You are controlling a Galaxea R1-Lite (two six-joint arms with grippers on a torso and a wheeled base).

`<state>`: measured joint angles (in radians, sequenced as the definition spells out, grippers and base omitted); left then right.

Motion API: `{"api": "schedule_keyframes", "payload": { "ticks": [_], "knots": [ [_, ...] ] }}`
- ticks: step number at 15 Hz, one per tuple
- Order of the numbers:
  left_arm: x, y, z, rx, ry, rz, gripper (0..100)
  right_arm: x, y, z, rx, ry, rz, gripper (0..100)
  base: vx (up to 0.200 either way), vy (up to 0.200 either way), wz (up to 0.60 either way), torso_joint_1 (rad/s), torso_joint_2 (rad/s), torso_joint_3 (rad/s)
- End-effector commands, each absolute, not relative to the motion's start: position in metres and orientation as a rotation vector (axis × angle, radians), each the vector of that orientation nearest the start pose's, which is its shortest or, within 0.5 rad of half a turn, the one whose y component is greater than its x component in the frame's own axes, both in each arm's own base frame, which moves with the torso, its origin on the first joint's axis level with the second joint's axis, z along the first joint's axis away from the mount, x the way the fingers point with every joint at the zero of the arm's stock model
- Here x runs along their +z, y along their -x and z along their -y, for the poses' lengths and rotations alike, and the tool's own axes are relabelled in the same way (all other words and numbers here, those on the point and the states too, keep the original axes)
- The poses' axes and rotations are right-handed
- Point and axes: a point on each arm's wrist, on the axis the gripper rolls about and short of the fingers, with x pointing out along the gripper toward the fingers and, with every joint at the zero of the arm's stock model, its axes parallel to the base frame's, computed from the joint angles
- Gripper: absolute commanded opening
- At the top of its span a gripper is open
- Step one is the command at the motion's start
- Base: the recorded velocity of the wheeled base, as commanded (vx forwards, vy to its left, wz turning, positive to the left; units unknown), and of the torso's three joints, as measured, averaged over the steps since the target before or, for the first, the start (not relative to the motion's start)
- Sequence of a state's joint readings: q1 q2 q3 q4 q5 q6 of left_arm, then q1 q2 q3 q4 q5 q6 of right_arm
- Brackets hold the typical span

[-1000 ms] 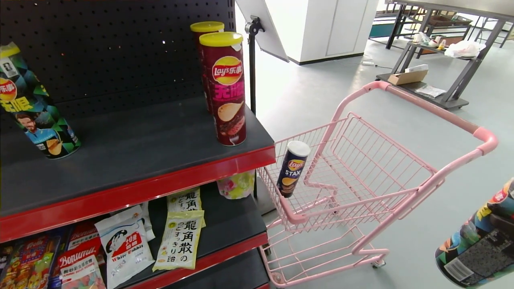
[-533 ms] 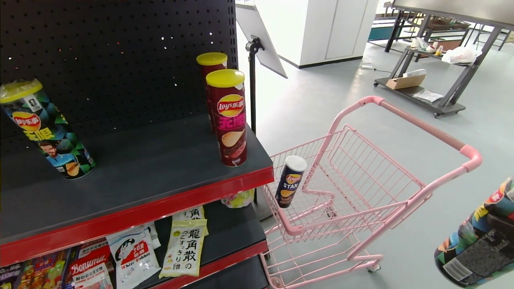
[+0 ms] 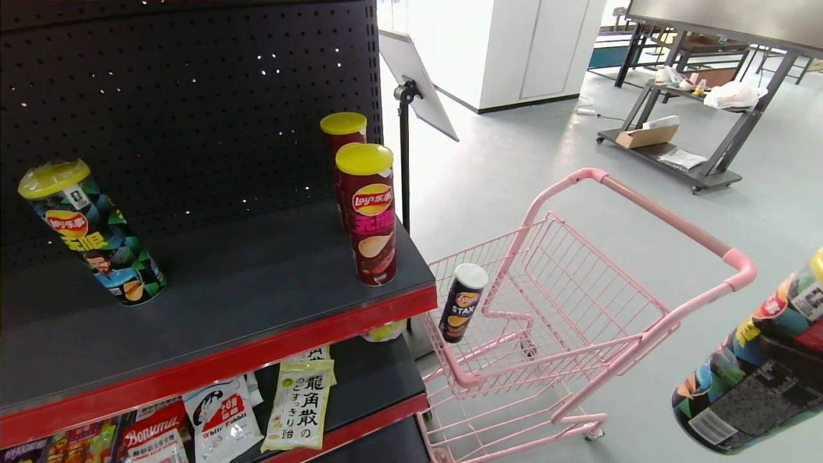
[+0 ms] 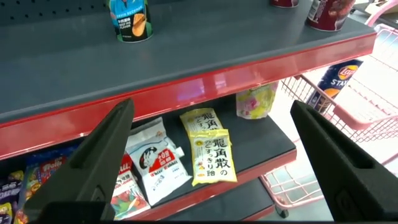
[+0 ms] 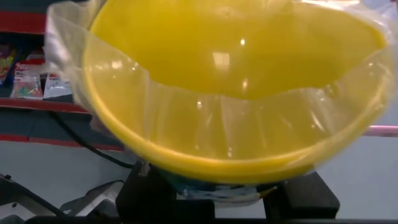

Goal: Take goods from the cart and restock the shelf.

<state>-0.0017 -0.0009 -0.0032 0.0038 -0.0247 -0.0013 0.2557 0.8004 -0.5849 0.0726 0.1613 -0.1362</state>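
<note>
Right now my right gripper (image 5: pixel 227 202) is clamped on a tall can (image 3: pixel 752 366). It hangs tilted at my right side, out past the cart (image 3: pixel 662 217) handle and well apart from the shelf (image 3: pixel 257 283). Its yellow lid (image 5: pixel 236 81), wrapped in loose film, blocks that wrist camera, so I judge I would be placing half blind from there. My left gripper (image 4: pixel 211 104) has its fingers wide apart and holds nothing, low in front of the bags (image 4: pixel 208 155) under the shelf.

One Stax can (image 3: pixel 461 302) leans in the cart's corner nearest the shelf. On the shelf a green can (image 3: pixel 90 231) stands at the left and two maroon cans (image 3: pixel 370 218) at the right end, the front one near the edge.

My worry is the swing across: the can could clip the cart handle or knock the front maroon can off. Set down tilted, a can this tall could topple.
</note>
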Motion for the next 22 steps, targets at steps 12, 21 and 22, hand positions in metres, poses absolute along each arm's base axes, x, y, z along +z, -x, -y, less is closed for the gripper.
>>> {"api": "schedule_keyframes", "payload": {
  "ticks": [12,21,22],
  "knots": [
    [0.076,0.023,0.001,-0.026,0.002,-0.002,100,0.211,-0.081,-0.026,0.450,0.177,-0.326,0,0.000,0.000,0.45,0.010,-0.01,-0.008],
    [0.076,0.023,0.001,-0.026,-0.002,-0.002,100,0.206,-0.068,-0.028,0.655,0.147,-0.283,0,0.000,0.111,0.00,0.001,0.00,0.000],
    [0.076,0.023,0.001,-0.026,-0.002,-0.002,100,0.205,-0.061,-0.031,0.771,0.137,-0.265,0,0.000,0.200,0.00,0.017,0.01,0.002]
  ]
}}
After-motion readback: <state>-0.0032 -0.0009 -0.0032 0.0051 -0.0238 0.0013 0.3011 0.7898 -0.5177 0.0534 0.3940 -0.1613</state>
